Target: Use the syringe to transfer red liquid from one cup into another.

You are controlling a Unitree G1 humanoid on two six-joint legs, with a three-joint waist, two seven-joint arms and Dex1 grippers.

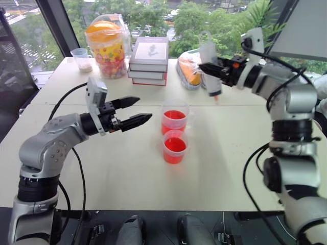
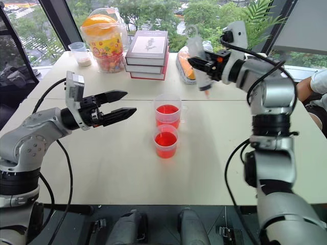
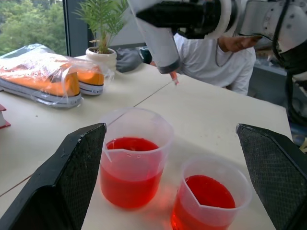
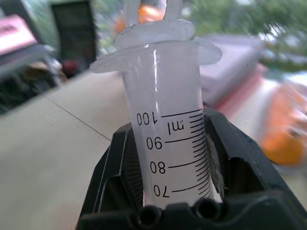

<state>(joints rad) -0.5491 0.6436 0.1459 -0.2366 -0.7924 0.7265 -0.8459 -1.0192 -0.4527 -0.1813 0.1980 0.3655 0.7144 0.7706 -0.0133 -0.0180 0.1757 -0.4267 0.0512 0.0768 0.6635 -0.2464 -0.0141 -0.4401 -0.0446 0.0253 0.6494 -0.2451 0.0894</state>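
Observation:
Two clear cups of red liquid stand mid-table, the taller cup [image 1: 174,118] behind the smaller cup [image 1: 174,146]. My right gripper [image 1: 210,68] is shut on the barrel of the clear syringe [image 1: 209,63], held upright in the air behind and to the right of the cups, its orange-red tip [image 1: 216,97] pointing down. In the right wrist view the syringe barrel [image 4: 170,139] sits clamped between the black fingers. My left gripper [image 1: 137,111] hangs open, level, just left of the cups, with nothing between its fingers [image 3: 62,184].
A stack of books [image 1: 149,60], a jar of colourful sweets [image 1: 107,48], a small clear cup [image 1: 82,59] and a bagged pair of orange shoes [image 1: 188,69] line the table's far side. A person [image 3: 216,57] sits beyond the right end.

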